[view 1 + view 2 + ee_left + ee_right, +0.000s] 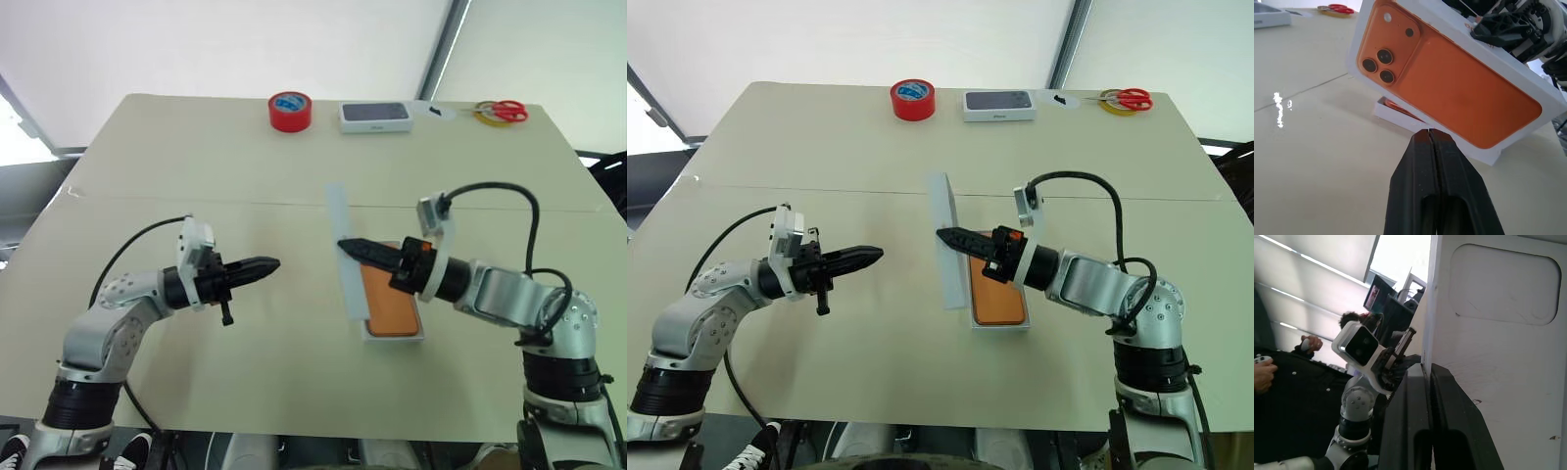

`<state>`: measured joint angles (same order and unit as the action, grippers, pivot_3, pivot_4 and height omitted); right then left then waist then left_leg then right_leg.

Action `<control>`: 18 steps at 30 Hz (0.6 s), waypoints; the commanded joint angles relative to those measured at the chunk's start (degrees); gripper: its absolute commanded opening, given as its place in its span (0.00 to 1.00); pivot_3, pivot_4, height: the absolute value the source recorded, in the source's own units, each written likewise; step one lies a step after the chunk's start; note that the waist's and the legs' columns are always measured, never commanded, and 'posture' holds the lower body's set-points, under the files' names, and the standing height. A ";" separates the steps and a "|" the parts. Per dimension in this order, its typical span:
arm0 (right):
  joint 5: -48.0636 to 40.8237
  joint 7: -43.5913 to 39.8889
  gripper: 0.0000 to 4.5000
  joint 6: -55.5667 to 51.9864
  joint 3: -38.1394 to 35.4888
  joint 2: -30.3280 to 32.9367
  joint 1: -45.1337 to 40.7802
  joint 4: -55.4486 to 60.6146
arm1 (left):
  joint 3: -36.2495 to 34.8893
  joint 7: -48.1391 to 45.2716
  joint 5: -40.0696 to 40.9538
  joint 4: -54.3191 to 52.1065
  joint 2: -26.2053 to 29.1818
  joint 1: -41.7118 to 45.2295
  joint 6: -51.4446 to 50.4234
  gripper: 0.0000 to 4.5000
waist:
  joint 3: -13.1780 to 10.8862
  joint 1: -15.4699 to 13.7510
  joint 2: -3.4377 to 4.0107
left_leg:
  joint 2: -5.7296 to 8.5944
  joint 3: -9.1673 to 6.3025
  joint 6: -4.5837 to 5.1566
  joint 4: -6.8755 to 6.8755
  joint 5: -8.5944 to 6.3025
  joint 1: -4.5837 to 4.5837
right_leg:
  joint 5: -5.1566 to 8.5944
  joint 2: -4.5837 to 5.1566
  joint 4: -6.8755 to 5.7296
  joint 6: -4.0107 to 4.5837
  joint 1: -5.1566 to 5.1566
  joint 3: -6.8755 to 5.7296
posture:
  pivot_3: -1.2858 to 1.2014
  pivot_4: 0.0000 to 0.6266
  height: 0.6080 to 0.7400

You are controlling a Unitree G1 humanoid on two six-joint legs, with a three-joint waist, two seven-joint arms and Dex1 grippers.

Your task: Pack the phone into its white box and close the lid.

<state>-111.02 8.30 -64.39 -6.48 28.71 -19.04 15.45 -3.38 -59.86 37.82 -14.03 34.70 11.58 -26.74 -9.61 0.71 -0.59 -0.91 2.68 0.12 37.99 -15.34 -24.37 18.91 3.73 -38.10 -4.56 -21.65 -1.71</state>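
Left eye view, right gripper (345, 245): pinches upright white rectangular lid (345, 257).
Flat orange phone (390, 305): in shallow white box (394, 337), beneath.
Left gripper (274, 262): shut, empty.

Lighting: bright, even daylight from the pale blinds behind your table (196, 157); soft, faint shadows. Glare: a white glint on the tabletop, blown-out window in right wrist view.

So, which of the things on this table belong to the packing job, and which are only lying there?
Belong to the job:
- the phone, lying in the white box
- the lid, held on edge by the right gripper

Only lying about, along the far edge:
- red tape roll
- white box with a dark phone picture
- red-handled scissors
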 commanded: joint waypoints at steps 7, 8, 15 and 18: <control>-1.98 2.66 0.00 -0.16 7.00 4.03 -0.43 -5.42 | 6.97 1.34 -5.89 -1.40 -5.13 0.26 5.76 0.01 | 0.01 -0.10 -0.01 | 0.00 0.00 0.01 0.03 0.00 0.01 | 0.00 0.00 0.01 0.00 0.02 0.00 | 0.52 0.24 1.00; -1.98 3.21 0.00 0.06 7.39 4.22 -0.55 -5.91 | 7.82 1.28 -6.83 -0.68 -5.82 0.22 6.59 0.01 | 0.01 -0.07 -0.01 | 0.01 0.00 0.01 0.03 0.00 0.00 | 0.00 0.00 0.02 0.00 0.02 0.01 | 0.52 0.24 1.00; -1.85 3.08 0.00 2.15 6.31 5.32 -1.66 -6.81 | 11.77 1.56 -10.37 3.30 -10.61 0.96 10.43 0.01 | 0.02 -0.12 -0.02 | 0.00 0.00 0.02 0.05 -0.01 0.02 | 0.00 -0.02 0.01 0.00 0.05 0.00 | 0.52 0.24 1.00; -1.84 2.49 0.00 2.89 5.53 6.45 -1.28 -6.40 | 12.49 1.22 -11.23 5.96 -12.19 1.75 11.48 0.01 | 0.02 -0.16 -0.02 | 0.00 -0.01 0.02 0.06 -0.01 0.02 | 0.00 -0.02 0.01 0.00 0.05 0.00 | 0.52 0.24 1.00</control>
<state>-112.69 10.75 -62.75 0.65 34.25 -20.33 8.71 8.57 -58.49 26.86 -8.17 22.97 12.30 -16.73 -9.58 0.55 -0.62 -0.91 2.67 0.14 38.05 -15.35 -24.36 18.90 3.72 -38.08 -4.56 -21.59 -1.71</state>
